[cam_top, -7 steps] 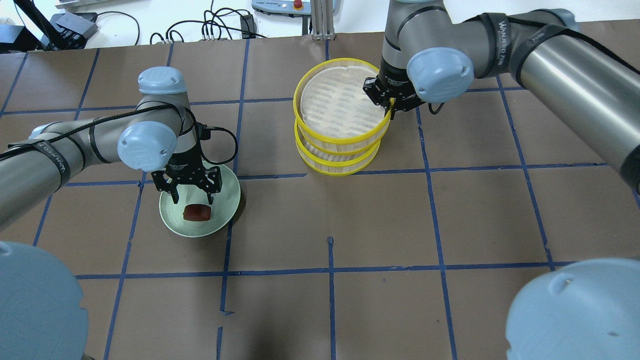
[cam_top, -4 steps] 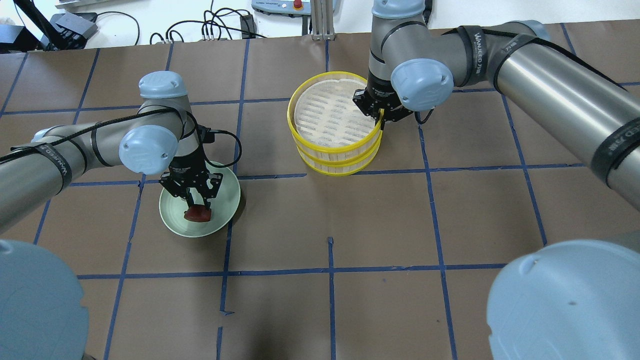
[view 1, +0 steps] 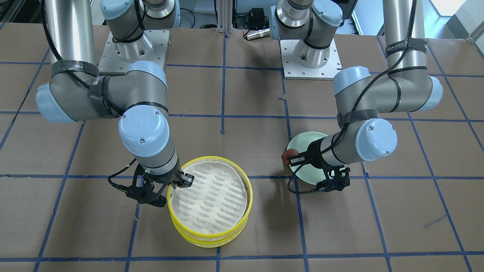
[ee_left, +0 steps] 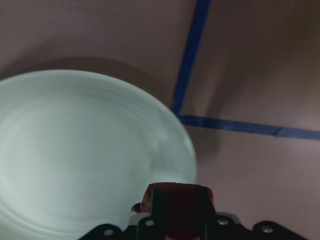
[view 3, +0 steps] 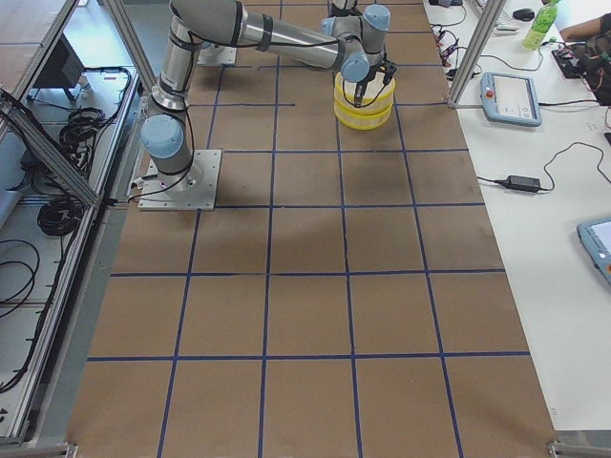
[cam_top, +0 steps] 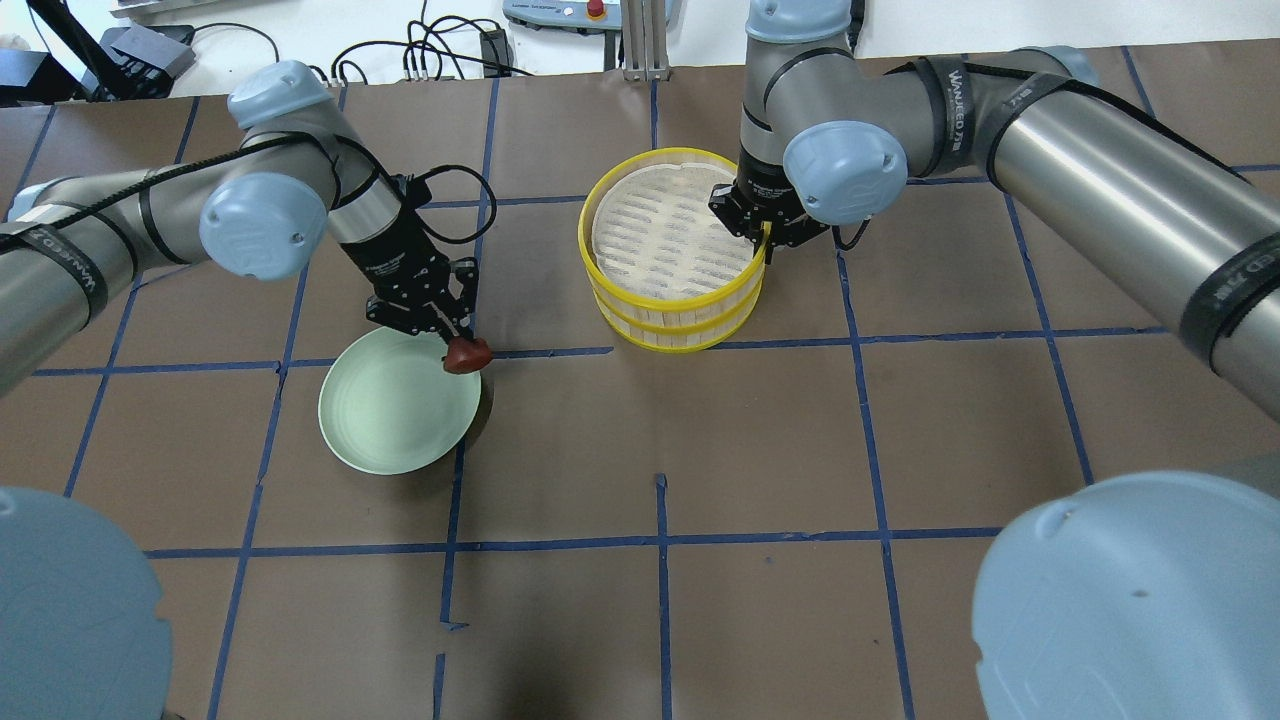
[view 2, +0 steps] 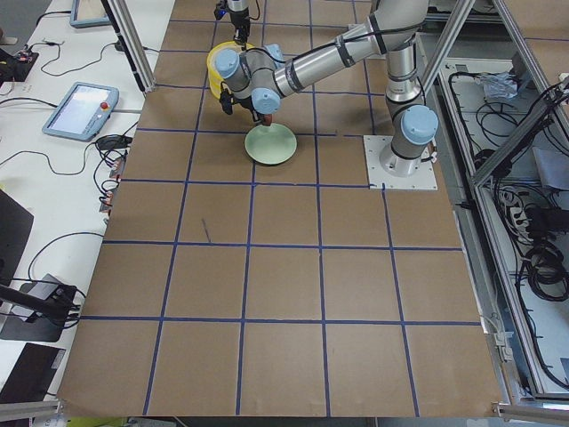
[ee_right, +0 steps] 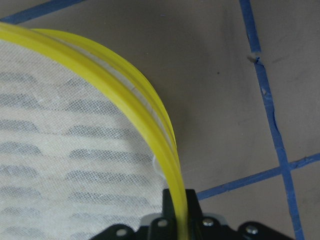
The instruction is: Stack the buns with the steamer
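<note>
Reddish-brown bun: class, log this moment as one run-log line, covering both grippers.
left gripper: shut on reddish-brown bun, held above edge of pale green plate | right gripper: shut on rim of top steamer tray

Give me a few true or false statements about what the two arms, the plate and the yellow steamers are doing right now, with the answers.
1. The left gripper grips the reddish-brown bun. True.
2. A bun lies on the pale green plate. False: the plate is bare.
3. The right gripper is shut on the yellow rim of the top steamer tier. True.
4. The two steamer tiers stand side by side. False: one is stacked on the other.
5. A white bun lies in the top tier. False: only its pale liner shows.
</note>
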### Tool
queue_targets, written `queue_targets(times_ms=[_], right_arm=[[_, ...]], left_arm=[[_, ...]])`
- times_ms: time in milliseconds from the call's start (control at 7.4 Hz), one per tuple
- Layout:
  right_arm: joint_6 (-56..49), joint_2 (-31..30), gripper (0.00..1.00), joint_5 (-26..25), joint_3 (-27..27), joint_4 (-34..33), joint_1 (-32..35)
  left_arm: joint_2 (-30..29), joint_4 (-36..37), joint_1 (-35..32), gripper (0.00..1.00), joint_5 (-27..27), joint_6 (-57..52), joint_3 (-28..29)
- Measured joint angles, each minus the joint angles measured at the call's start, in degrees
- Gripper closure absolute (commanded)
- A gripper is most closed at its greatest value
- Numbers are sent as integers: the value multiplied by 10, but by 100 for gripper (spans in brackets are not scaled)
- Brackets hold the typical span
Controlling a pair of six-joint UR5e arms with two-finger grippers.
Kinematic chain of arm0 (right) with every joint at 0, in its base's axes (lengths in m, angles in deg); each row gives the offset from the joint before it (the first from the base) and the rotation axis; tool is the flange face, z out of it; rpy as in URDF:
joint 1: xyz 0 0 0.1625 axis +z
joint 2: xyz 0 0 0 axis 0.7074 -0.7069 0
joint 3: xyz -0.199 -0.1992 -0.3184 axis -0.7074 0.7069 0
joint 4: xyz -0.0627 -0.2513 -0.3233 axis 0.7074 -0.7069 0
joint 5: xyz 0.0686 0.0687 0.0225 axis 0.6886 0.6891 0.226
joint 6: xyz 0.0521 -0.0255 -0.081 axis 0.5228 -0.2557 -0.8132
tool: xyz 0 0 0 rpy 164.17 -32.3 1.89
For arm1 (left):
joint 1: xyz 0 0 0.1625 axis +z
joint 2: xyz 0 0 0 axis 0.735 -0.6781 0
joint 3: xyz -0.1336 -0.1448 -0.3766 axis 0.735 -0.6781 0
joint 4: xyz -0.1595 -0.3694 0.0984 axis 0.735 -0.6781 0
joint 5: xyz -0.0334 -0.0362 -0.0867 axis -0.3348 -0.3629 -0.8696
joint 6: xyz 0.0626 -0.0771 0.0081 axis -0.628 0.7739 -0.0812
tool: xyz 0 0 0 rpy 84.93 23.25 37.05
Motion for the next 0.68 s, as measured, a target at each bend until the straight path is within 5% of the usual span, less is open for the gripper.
queue_targets(times_ms=[270, 676], right_arm=[[0, 0, 31, -1, -5, 0, 0], [-6, -2, 24, -3, -7, -15, -1]], left_arm=[[-7, 0, -2, 84, -179, 174, 22], [-40, 91, -7, 76, -394, 385, 32]])
